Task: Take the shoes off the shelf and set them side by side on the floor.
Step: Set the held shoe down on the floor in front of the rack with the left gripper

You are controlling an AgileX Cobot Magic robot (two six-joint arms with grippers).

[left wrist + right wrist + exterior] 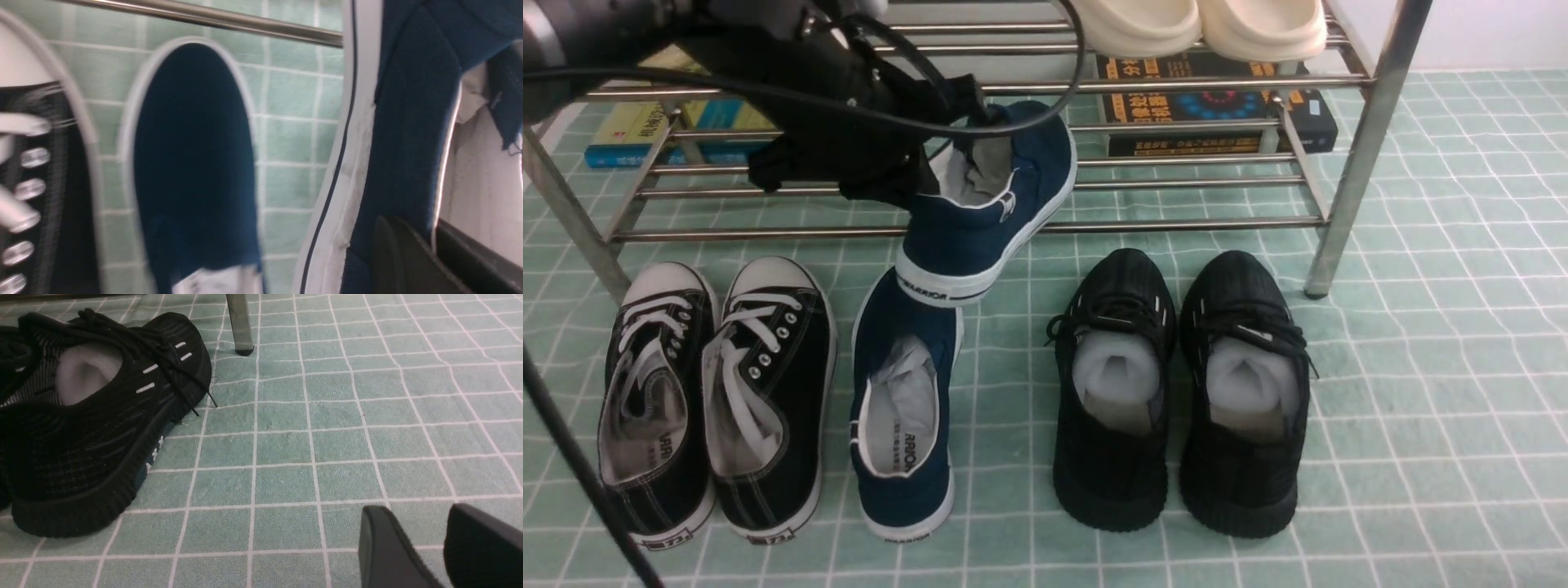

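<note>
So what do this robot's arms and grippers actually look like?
The left arm has a silvery-grey, tube-like section leading into bulky black parts, with a black cable looping around. The left gripper and right gripper both show dark, slender fingers.

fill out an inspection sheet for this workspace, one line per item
surface: pale green gridded floor mat
job's things: one navy shoe on the mat, its mate gripped above, tilted; metal shoe rack behind
clutter: black lace-up sneakers, all-black sneakers, books, cream clogs
left hand: closed on the mate's side wall
right hand: apart, holding nothing
cables: black cable looping past the left arm
surroundings: pale wall
</note>
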